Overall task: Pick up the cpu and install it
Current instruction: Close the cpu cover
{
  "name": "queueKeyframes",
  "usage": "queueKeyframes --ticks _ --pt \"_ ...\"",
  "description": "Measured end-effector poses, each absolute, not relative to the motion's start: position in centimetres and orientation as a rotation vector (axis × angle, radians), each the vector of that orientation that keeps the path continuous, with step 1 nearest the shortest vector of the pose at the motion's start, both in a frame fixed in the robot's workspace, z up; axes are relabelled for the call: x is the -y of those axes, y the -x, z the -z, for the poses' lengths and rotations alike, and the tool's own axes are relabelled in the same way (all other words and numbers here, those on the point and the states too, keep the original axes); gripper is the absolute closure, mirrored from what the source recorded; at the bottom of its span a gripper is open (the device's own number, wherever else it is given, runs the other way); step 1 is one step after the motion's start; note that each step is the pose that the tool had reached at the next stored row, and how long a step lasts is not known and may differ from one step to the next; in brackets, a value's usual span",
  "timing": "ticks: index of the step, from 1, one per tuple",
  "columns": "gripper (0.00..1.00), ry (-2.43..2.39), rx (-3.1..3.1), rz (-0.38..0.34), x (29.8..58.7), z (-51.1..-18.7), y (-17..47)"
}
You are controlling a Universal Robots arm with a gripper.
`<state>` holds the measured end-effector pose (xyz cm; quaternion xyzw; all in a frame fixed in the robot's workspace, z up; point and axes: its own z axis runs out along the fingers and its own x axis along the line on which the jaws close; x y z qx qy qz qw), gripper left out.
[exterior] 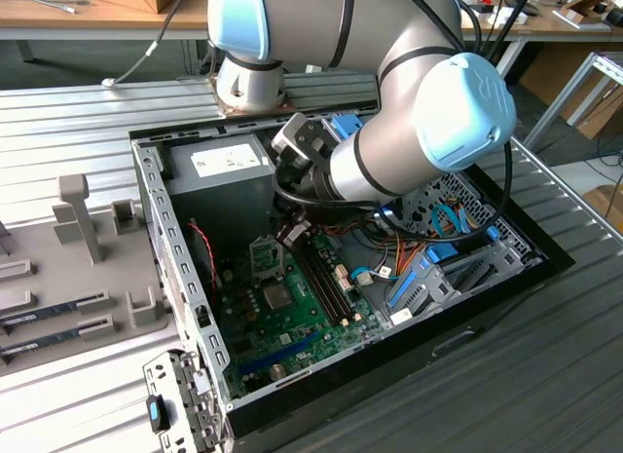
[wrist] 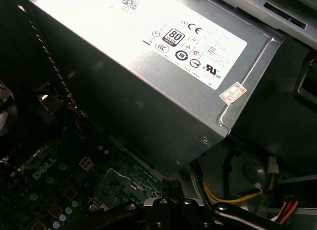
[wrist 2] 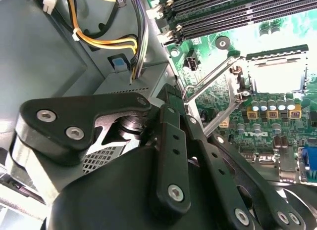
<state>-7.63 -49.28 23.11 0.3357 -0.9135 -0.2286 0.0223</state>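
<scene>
Second wrist view: gripper (wrist 2: 171, 95) drawn narrow, nothing seen held, tip just beside raised lever (wrist 2: 213, 79) of socket (wrist 2: 277, 55). Lever up, probably keeping socket open. cpu (wrist 2: 275, 74) apparently lies inside socket, glare-washed. Power supply (wrist: 148, 67) near socket.

Robot arm (exterior: 389, 44): smooth satin grey metal tubes, glossy pale-blue plastic caps.
Gripper (wrist 2: 168, 99): matt black links, bright steel screw heads.
Power-supply box (wrist: 138, 106): brushed grey sheet metal, soft sheen; white paper label (wrist: 198, 37).
Circuit board (exterior: 282, 307): glossy green laminate.
Socket lever (wrist 2: 208, 76): polished bare wire.
Cables (wrist 2: 104, 41): smooth yellow and orange plastic sheath.
Computer case (exterior: 438, 336): black painted metal outside, bare perforated steel inside.
Bench (exterior: 58, 122): ribbed matt grey metal.
</scene>
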Motion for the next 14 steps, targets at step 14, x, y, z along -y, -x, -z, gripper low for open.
queueKeyframes --ticks 14 --pt "0.89 -1.043 2.828 0.717 49.65 -23.35 7.64"
